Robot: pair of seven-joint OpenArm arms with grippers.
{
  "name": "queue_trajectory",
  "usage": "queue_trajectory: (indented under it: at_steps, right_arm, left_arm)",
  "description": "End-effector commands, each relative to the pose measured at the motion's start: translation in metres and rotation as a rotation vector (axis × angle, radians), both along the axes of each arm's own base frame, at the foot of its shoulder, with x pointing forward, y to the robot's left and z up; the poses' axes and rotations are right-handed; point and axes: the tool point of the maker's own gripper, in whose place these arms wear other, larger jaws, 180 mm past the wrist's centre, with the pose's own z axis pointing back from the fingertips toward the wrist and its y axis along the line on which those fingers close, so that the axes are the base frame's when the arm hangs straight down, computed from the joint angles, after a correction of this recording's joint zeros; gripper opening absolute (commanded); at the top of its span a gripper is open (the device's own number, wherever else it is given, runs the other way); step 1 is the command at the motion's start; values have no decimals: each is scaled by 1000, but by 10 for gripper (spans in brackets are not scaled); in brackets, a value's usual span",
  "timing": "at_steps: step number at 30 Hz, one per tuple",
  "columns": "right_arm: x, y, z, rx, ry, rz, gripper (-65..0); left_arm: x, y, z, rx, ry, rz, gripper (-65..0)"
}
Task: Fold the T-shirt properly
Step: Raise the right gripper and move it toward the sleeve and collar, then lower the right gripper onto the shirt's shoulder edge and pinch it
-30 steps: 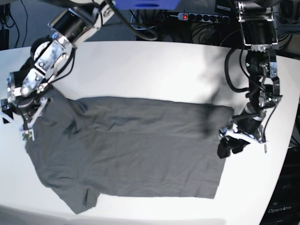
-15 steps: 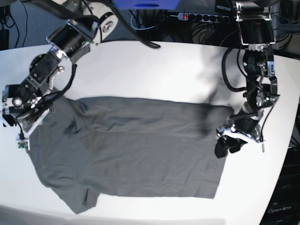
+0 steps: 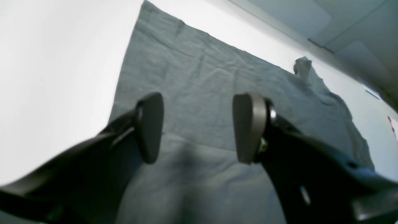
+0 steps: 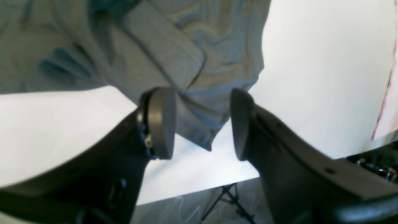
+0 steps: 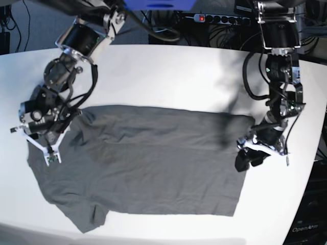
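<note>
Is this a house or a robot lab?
Probably a robot lab: two robot arms work over a white table, with a power strip and tangled cables behind it. The T-shirt looks like practice.

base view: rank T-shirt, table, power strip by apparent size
1. table
2. T-shirt
3. power strip, though it sits farther back, so it looks smaller than it is.

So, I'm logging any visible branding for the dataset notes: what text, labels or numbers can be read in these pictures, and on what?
"OpenArm", in pale letters on the dark robot base at the bottom right corner of the base view.
T-shirt: plain, no print or label showing.
Power strip behind the table: any markings too small to read.
Wrist views: no text.
</note>
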Motion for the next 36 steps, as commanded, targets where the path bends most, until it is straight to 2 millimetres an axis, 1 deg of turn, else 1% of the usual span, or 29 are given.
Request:
queue_trajectory:
  at_steps: [1,9,12,15,16,18,20,24,27,30,34,35,36]
  right_arm:
    - [4,-4,12,-15,-17,-18,-371]
    - [18,-5,25,0,-69,-24,-371]
    - [22,-8,25,99,-133,-58,-371]
    - [19,-19,25,149,-165,-119,-371]
    - [16,-23,23,156,-163,-137,-371]
    - [16,-22,13,177,-136,-144,-371]
    - [13,-26,5,176,-108,-144,-371]
    - [1,-22,-18,196,-32,-139,-371]
    - [2,-19,-23,194,-52,-110,-371]
    - [12,-16,-20,148,-85,-24,-371]
    - [25,5,-15,18,-36,199,-371]
    - [28,12,-15,-5,-30,238,-371]
    - [31,15,-14,-22,-38,238,-371]
  left_arm:
    - [6,4,19,1,-63,4,-298]
    - [4,3,17,0,-58,4,-298]
    - [4,3,16,0,-57,4,-298]
    - [4,3,16,-2,-57,4,-298]
    - [4,3,16,-2,-57,4,-298]
    - [4,3,17,-2,-58,3,-298]
    - [4,3,17,-3,-59,3,-298]
    - [4,1,20,-3,-66,1,-298]
    - [4,1,20,-3,-66,1,-298]
    - [4,1,19,-3,-65,1,-298]
    - [4,1,19,-3,-65,1,-298]
    - [4,1,20,-3,-66,1,-298]
    - [4,1,20,-3,-66,1,-298]
